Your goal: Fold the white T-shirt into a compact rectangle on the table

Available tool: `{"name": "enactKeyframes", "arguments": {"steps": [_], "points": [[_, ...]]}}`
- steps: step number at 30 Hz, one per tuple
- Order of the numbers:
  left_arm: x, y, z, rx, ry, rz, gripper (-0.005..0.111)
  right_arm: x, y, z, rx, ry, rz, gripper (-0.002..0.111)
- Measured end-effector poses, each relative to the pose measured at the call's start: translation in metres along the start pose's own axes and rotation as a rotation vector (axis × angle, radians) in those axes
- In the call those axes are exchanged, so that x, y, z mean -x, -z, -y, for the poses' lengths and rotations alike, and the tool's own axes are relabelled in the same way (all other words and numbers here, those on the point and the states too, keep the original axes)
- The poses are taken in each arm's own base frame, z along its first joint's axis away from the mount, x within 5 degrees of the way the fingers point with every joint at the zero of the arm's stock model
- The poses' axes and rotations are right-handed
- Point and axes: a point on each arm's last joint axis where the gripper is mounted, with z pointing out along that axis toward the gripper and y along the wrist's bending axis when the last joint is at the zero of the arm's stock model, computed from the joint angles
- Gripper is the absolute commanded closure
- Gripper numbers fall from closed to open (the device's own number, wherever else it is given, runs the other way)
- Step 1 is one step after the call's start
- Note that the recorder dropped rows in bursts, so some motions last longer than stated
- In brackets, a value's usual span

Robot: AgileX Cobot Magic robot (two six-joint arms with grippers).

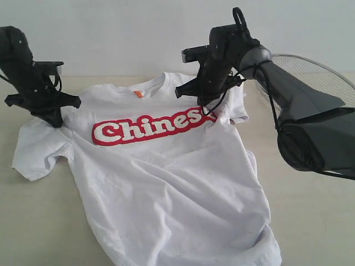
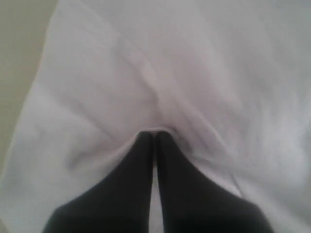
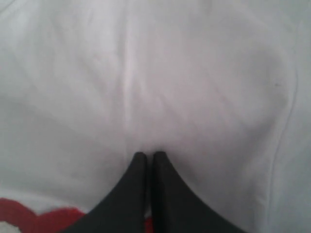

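The white T-shirt (image 1: 166,188) lies front up on the table (image 1: 33,221), with its red lettering (image 1: 147,127) across the chest and an orange neck tag (image 1: 138,93). My left gripper (image 1: 55,122) stands at the shoulder beside the left sleeve. Its black fingers (image 2: 141,160) are shut, and cloth (image 2: 160,87) puckers into creases at the tips of the left gripper (image 2: 154,135). My right gripper (image 1: 209,111) is at the other shoulder, just past the end of the lettering. The right gripper (image 3: 146,154) is shut on white cloth (image 3: 160,87), with red print (image 3: 29,216) beside it.
A silver wire-mesh basket (image 1: 327,77) stands at the back right, behind my right arm (image 1: 310,122). Bare tabletop lies left of the shirt and along its right side (image 1: 310,221). The hem runs off the view's lower edge.
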Motion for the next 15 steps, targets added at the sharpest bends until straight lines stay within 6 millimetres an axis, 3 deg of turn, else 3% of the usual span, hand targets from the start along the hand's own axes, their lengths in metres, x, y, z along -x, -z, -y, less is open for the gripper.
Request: {"name": "enactKeyframes", "arguments": {"steps": [6, 9, 13, 14, 15], "points": [[0.031, 0.021, -0.006, 0.057, -0.059, 0.095, 0.102, 0.0, 0.006, 0.0, 0.0, -0.01, -0.013, 0.109], [0.045, 0.054, -0.006, 0.068, -0.066, 0.187, 0.102, 0.005, 0.019, -0.001, 0.0, -0.002, 0.0, 0.109], [0.049, 0.119, 0.002, 0.011, -0.055, 0.265, 0.102, 0.021, 0.06, -0.003, 0.01, 0.037, 0.072, 0.109], [0.047, 0.134, 0.008, -0.024, -0.058, 0.271, 0.102, 0.026, 0.075, -0.004, 0.01, 0.048, 0.101, 0.109], [0.043, 0.156, 0.022, -0.091, -0.092, 0.281, 0.102, 0.034, 0.107, -0.005, 0.008, 0.07, 0.159, 0.109]]}}
